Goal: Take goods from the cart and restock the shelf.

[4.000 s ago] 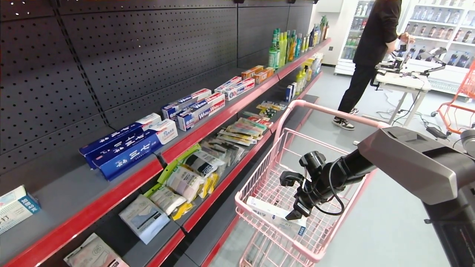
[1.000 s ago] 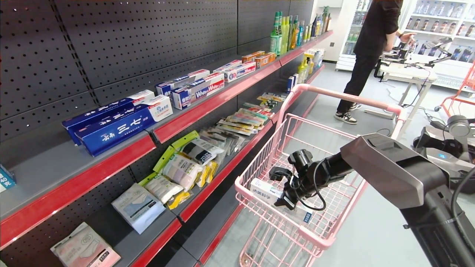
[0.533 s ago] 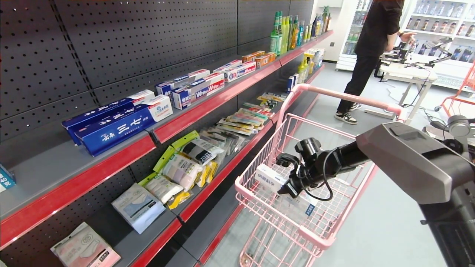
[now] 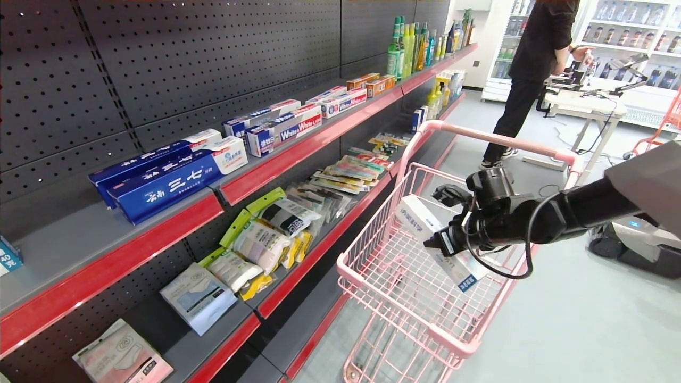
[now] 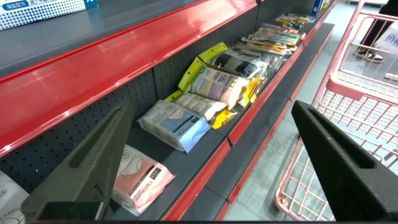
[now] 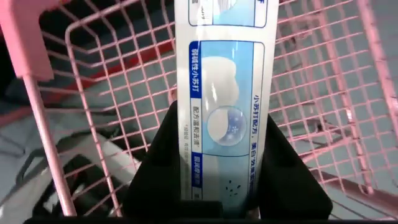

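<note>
The upper shelf (image 4: 106, 268) runs along the pegboard wall. At its near end a white and blue carton (image 4: 7, 256) is cut off by the frame edge, so little of it can be read. Further along the same board lie long blue toothpaste boxes (image 4: 159, 186), side by side and close to the red front edge, then white toothpaste boxes (image 4: 284, 127). The bottles (image 4: 409, 53) at the far end are too small to tell apart.

On the lower shelf (image 4: 298, 276), soft pouches (image 4: 260, 244) lie overlapping in a loose heap, each partly hiding the next. The left gripper (image 5: 211, 107) hangs beside this lower shelf with its jaws wide apart and nothing between them; a pink pouch (image 5: 140, 183) lies on the board below.

The pink cart (image 4: 345, 276) stands just beside the shelving. Over its basket, the right gripper (image 4: 444, 221) has its jaws clamped on the long sides of a white and blue toothpaste box (image 4: 420, 218), which sits tilted, one end towards the cart's handle. The gripper covers the box's middle. Its lower end appears to hang free of the wire floor, though the mesh behind makes that hard to judge. From the right wrist, the box (image 6: 219, 74) runs out past the frame edge between the fingers (image 6: 163, 158).
</note>
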`<state>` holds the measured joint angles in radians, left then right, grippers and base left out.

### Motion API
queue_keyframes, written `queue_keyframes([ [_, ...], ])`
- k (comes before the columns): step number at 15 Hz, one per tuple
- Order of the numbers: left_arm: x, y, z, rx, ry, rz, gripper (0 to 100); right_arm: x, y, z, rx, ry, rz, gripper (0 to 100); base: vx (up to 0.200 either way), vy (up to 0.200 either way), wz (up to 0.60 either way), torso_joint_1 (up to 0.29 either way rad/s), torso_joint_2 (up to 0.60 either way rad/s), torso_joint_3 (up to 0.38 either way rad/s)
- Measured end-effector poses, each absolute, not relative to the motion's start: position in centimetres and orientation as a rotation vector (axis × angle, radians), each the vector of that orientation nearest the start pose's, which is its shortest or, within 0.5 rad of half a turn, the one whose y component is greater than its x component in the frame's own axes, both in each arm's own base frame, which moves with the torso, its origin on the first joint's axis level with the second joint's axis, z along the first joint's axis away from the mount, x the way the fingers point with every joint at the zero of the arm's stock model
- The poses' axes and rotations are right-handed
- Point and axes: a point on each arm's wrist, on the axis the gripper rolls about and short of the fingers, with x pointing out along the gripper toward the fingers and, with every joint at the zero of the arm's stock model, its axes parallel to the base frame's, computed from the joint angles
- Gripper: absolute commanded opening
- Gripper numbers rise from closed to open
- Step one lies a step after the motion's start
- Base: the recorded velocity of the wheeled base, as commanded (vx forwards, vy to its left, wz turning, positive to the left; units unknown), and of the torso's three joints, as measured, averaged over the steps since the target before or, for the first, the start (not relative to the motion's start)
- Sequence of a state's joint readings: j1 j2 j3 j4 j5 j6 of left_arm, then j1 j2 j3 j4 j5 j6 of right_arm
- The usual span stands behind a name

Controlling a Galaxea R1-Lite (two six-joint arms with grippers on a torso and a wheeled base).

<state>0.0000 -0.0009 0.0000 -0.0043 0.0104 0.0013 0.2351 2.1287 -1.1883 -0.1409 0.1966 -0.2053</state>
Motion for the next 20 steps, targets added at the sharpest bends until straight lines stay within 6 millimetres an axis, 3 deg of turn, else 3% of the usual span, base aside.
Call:
queue_keyframes([
  [5, -2.3, 0.0, 7.6, 0.002, -0.005, 0.01, 100, 30.4, 7.3, 14.1, -0.157, 0.653, 0.338, 0, 0.0, 0.0, 0.0, 0.0, 0.0, 0.0],
  [10, -2.3, 0.0, 7.6, 0.002, -0.004, 0.01, 100, 20.9, 4.4, 17.9, -0.167, 0.664, 0.242, 0, 0.0, 0.0, 0.0, 0.0, 0.0, 0.0],
  [12, -2.3, 0.0, 7.6, 0.003, -0.004, 0.01, 100, 17.9, 3.4, 18.3, -0.186, 0.638, 0.184, 0, 0.0, 0.0, 0.0, 0.0, 0.0, 0.0],
  [16, -2.3, 0.0, 7.6, 0.003, -0.004, 0.01, 100, 12.8, 2.0, 17.2, -0.226, 0.62, 0.103, 0, 0.0, 0.0, 0.0, 0.0, 0.0, 0.0],
  [20, -2.3, 0.0, 7.6, 0.003, -0.002, 0.01, 100, 10.0, 1.2, 17.2, -0.265, 0.595, 0.072, 0, 0.0, 0.0, 0.0, 0.044, -0.1, -0.059],
])
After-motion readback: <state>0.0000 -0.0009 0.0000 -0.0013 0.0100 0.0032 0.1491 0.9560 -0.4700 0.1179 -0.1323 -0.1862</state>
